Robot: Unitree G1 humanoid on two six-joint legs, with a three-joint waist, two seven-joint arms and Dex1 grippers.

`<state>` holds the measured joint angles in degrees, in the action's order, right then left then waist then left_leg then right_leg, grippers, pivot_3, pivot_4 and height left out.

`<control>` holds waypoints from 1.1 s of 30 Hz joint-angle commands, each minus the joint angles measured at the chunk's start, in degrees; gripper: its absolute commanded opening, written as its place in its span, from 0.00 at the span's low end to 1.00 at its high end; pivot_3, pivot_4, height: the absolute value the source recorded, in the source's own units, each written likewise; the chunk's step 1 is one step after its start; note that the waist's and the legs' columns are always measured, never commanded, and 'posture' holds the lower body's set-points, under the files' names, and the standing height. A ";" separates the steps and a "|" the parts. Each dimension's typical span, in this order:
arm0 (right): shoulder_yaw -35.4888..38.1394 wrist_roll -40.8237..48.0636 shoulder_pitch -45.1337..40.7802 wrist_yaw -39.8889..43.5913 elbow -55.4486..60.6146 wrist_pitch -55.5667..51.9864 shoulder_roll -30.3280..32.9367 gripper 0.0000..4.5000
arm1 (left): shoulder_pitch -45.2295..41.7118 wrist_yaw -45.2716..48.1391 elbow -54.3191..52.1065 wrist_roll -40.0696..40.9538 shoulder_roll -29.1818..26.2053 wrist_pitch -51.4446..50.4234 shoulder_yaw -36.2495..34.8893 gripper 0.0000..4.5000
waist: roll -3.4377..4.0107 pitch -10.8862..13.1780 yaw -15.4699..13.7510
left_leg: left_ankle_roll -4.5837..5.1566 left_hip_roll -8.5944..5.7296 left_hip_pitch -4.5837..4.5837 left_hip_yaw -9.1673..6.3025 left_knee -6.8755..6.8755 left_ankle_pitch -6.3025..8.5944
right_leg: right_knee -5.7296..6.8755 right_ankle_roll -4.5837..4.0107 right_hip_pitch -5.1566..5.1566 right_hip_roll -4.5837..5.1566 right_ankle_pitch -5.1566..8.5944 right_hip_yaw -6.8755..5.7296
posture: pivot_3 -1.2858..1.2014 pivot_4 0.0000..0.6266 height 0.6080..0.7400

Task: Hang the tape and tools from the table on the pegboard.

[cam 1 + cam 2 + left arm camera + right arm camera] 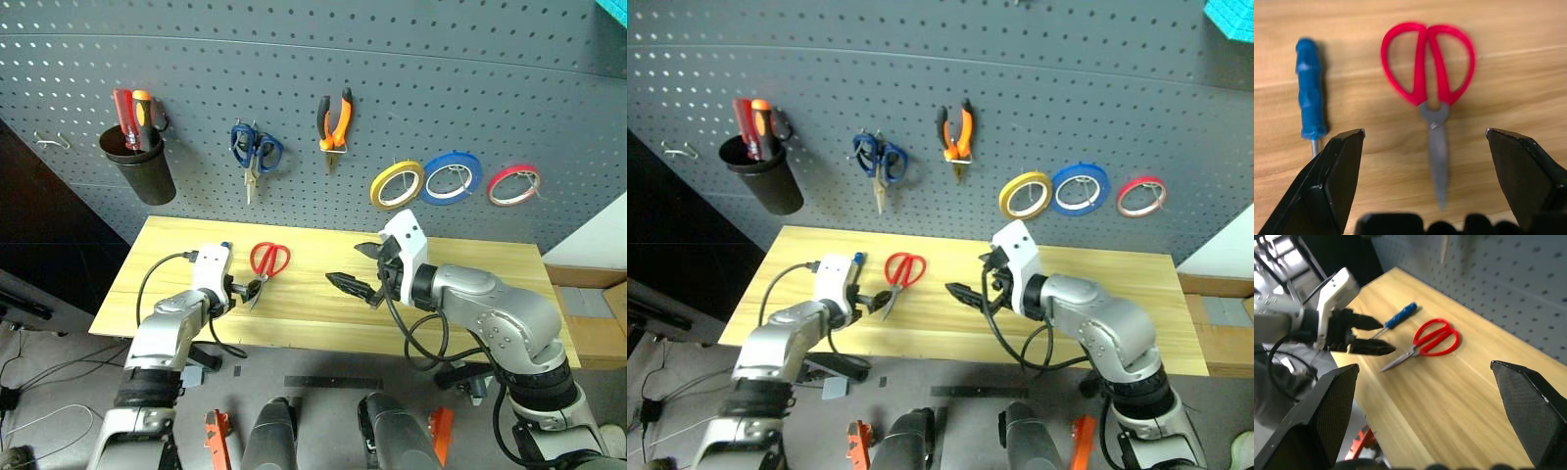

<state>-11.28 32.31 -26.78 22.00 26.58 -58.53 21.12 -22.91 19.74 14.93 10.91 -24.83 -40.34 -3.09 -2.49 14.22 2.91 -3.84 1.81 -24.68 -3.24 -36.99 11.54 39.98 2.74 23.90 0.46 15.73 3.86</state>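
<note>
Red-handled scissors [1434, 115] lie flat on the light wooden table [304, 308], blades toward its near edge. A small blue-handled screwdriver [1310, 93] lies just beside them. My left gripper [1425, 131] hovers open right over the scissor blades, one finger on each side, holding nothing. My right gripper [343, 262] hangs open and empty above the middle of the table, pointing toward the scissors [1435, 338]. The yellowish tape [373, 188] and the orange-and-black pliers [331, 142] hang on the dark grey pegboard [441, 88].
On the pegboard a black cup [142, 162] holds red and orange screwdrivers, blue-handled scissors [255, 149] hang left of the pliers, and blue [432, 176] and red [496, 184] tape rings hang right of the yellow one. A bare hook [49, 140] sits far left.
</note>
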 commanded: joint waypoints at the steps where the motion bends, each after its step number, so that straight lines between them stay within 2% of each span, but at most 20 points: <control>1: -0.74 -0.66 -0.38 -0.09 2.71 -0.01 -0.13 1.00 | -3.80 -1.99 6.05 -2.10 1.52 1.02 0.49 0.96 | 0.00 0.00 0.04 | 0.00 0.00 -0.01 0.00 0.01 0.01 | -0.02 0.00 -0.01 0.00 0.00 0.00 | 0.50 0.37 1.00; 7: -2.22 -1.99 -0.77 0.13 2.75 0.23 -0.07 1.00 | -9.77 -2.11 16.59 -5.00 4.85 4.97 2.86 0.96 | 0.00 0.00 0.01 | 0.00 -0.06 -0.07 -0.04 0.06 0.02 | -0.05 0.00 0.02 0.08 0.00 -0.06 | 0.50 0.37 1.00; 13: -2.78 -2.98 -1.56 0.52 2.60 0.17 -0.05 1.00 | -11.65 -1.22 20.93 -6.14 6.10 7.61 3.13 0.96 | 0.00 0.00 0.44 | 0.00 -0.07 -0.07 -0.04 0.07 0.02 | -0.06 0.00 0.02 0.08 0.00 -0.07 | 0.49 0.37 1.00; 23: -2.72 -4.05 -2.18 1.56 2.70 -0.28 1.13 1.00 | -11.10 -2.15 23.24 -5.88 5.22 10.79 0.25 0.25 | 0.00 0.00 0.53 | 0.00 -0.06 -0.07 -0.04 0.07 0.02 | -0.06 0.00 0.02 0.08 0.00 -0.07 | 0.48 0.36 1.00; 30: -2.85 -4.92 -2.56 2.20 2.33 0.29 1.62 1.00 | -8.00 0.04 20.40 -4.71 4.74 14.43 -1.55 0.24 | 0.00 0.00 0.57 | 0.00 -0.06 -0.07 -0.04 0.08 0.02 | -0.08 0.00 0.02 0.08 0.00 -0.06 | 0.48 0.35 1.00; 33: -2.25 -5.32 -2.75 2.56 2.82 1.00 2.48 1.00 | -3.37 2.67 13.46 -4.08 3.91 20.55 -2.08 0.24 | 0.00 0.00 0.80 | 0.00 -0.05 -0.07 -0.04 0.09 0.02 | -0.09 0.00 0.03 0.08 0.00 -0.05 | 0.48 0.35 1.00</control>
<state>-14.69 27.58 -28.70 23.81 26.83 -58.81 22.88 -28.01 20.75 33.56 5.74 -20.08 -23.99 -4.09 -2.50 14.22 3.71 -3.84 1.76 -24.75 -3.26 -36.87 11.57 39.88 2.75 23.93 0.55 15.73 3.83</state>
